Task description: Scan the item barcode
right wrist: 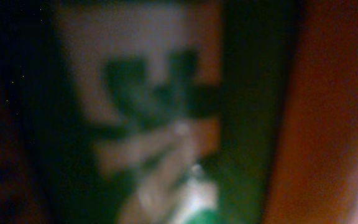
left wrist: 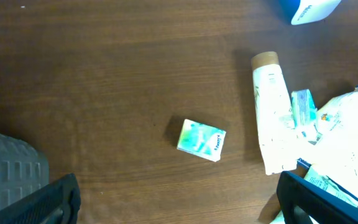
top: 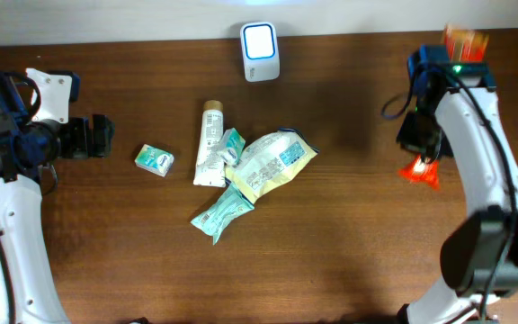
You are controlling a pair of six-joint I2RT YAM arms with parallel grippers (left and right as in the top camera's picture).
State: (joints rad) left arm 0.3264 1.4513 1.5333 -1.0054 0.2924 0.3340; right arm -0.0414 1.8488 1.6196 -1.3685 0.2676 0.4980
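A white barcode scanner (top: pixel 260 40) with a lit blue-white face stands at the table's back middle. At the right, my right gripper (top: pixel 419 151) is shut on an orange packet (top: pixel 422 171), held well to the right of the scanner. The right wrist view is a close blur of dark, pale and orange (right wrist: pixel 328 124) surfaces. My left gripper (top: pixel 104 137) stands open at the left, nothing between its fingers (left wrist: pixel 319 199). Just past it lies a small teal-and-white box (left wrist: pixel 201 140).
A white tube (top: pixel 209 144), a small teal sachet (top: pixel 233 144), a pale yellow pouch (top: pixel 275 162) and a teal pouch (top: pixel 222 212) lie heaped mid-table. The small box (top: pixel 155 159) lies left of them. The held orange packet's far end shows back right.
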